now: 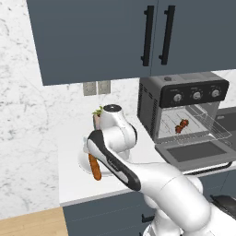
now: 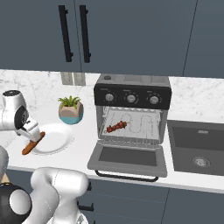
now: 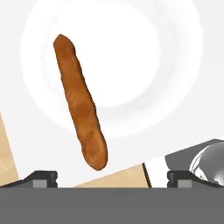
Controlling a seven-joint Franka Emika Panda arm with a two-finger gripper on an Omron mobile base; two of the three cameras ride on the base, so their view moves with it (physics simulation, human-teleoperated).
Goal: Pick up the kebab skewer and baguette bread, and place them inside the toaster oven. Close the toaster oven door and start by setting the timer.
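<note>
Ahead of me, dark slate-blue upper cabinets (image 2: pixel 131 35) with long black bar handles (image 2: pixel 65 33) hang above a white marble-veined backsplash wall (image 1: pixel 27 92). Two grey wall outlet plates (image 1: pixel 97 87) sit just under the cabinets. My base faces a plain white countertop (image 2: pixel 83 151) over dark blue-grey lower cabinet fronts (image 2: pixel 131 201). A dark rectangular inset sink with a round steel drain (image 2: pixel 199 146) lies at the counter's right. A small green potted plant in a teal-and-tan pot (image 2: pixel 70 109) stands near the wall. Light wooden floor (image 1: pixel 30 226) shows at lower left.
</note>
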